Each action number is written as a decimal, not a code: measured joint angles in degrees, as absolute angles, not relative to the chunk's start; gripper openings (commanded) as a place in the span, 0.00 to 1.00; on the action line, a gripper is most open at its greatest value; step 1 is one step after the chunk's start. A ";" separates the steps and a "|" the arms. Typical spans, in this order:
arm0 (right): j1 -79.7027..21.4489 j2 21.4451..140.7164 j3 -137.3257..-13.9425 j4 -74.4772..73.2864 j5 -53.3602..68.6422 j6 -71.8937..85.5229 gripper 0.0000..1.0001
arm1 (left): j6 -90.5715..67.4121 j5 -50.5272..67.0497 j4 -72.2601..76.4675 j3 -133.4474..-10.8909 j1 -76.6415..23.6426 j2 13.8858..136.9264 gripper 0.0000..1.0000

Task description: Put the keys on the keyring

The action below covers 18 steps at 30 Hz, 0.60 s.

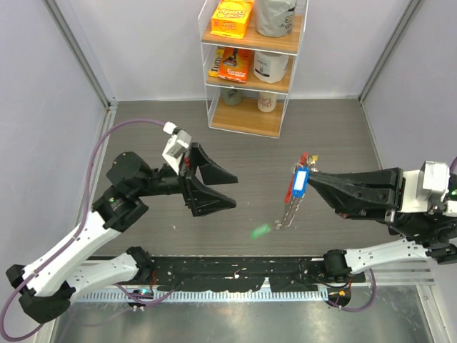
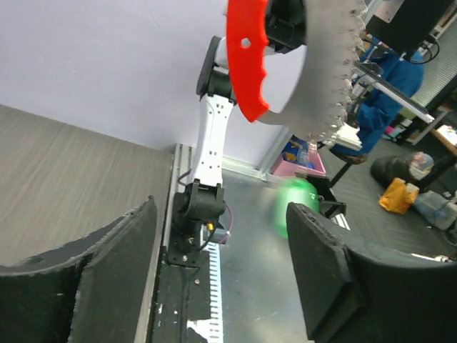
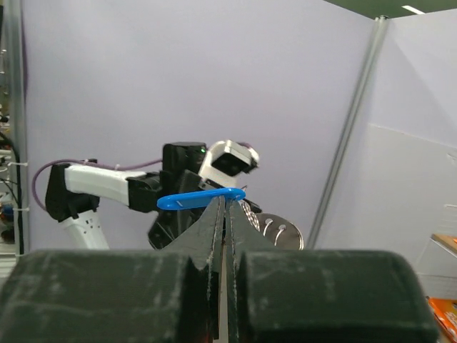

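Observation:
My right gripper [image 1: 314, 174] [image 3: 227, 196] is shut on the keyring [image 1: 291, 207] and holds it above the table. The silvery chain hangs down from the fingertips. A red piece [image 1: 303, 157] sits at its top. A blue-headed key [image 1: 300, 182] hangs on it and lies across the fingertips in the right wrist view [image 3: 200, 199]. A green-headed key [image 1: 259, 231] is a blurred smear by the chain's lower end; I cannot tell whether it is attached. It also shows in the left wrist view [image 2: 296, 207]. My left gripper [image 1: 214, 182] [image 2: 221, 271] is open and empty, left of the keyring. A small yellowish piece shows at the top of the keyring.
A wire shelf rack [image 1: 250, 118] with boxes and jars stands at the back centre. Grey walls close in the table on three sides. The arms' mounting rail [image 1: 235, 275] runs along the near edge.

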<state>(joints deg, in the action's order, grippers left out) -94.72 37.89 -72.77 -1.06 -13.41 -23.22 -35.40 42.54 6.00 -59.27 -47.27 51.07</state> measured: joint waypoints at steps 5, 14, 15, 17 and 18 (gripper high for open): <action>-94.72 38.81 -76.31 -6.61 -18.22 -23.83 0.06 | -31.42 41.10 -3.79 -68.07 -47.27 49.30 0.90; -94.72 45.08 -80.60 -21.15 -22.04 -19.57 0.05 | -30.11 43.33 -3.70 -74.91 -47.27 49.34 1.00; -94.72 45.82 -81.21 -23.07 -22.22 -18.63 0.05 | -29.82 43.72 -3.40 -74.89 -47.27 49.50 1.00; -94.72 47.51 -82.85 -26.76 -22.20 -16.45 0.06 | -28.99 44.60 -2.50 -74.81 -47.27 49.93 1.00; -94.72 48.42 -83.92 -28.42 -22.13 -15.35 0.05 | -28.40 44.84 -2.28 -74.76 -47.27 50.06 1.00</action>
